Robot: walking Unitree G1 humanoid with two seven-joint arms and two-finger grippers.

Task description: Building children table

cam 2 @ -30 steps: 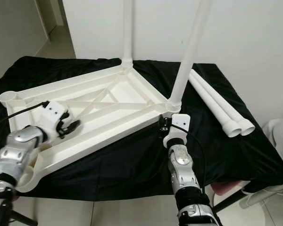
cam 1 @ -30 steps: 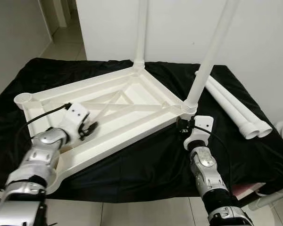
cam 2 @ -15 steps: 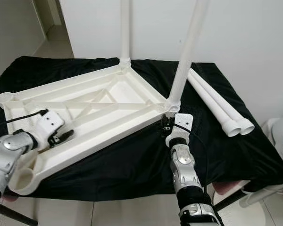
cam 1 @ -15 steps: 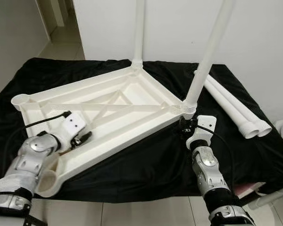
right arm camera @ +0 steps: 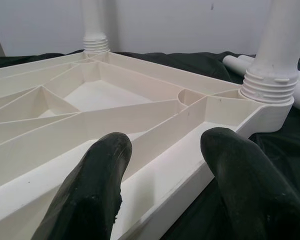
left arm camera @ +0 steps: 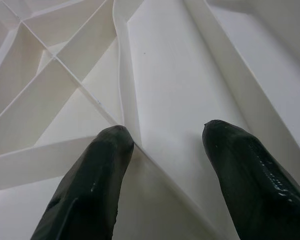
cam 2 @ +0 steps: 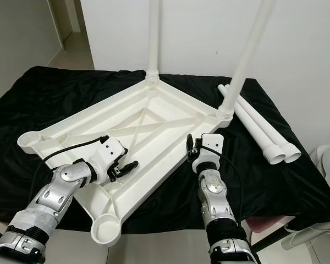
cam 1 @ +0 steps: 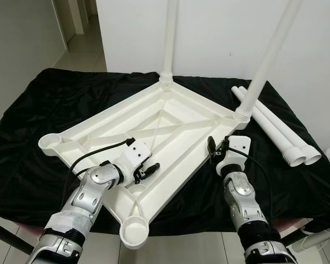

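While our open, empty left gripper [cam 1: 148, 169] and right gripper [cam 1: 211, 151] flank it, the upturned tabletop [cam 1: 170, 124] apparently runs diagonally, legs [cam 1: 169, 38] up.

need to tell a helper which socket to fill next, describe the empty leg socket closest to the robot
On the black-draped table lies the upside-down white tabletop. Follow its edge to the corner overhanging the near side: the round open socket there. Its far neighbours hold upright legs.

The upside-down tabletop [cam 1: 170, 118] was plain cream-white plastic, same as the screwed-in legs [cam 1: 169, 38] and two loose legs [cam 1: 275, 129]. Cloth [cam 1: 55, 104] underneath was solid black, the wall [cam 1: 220, 33] white.
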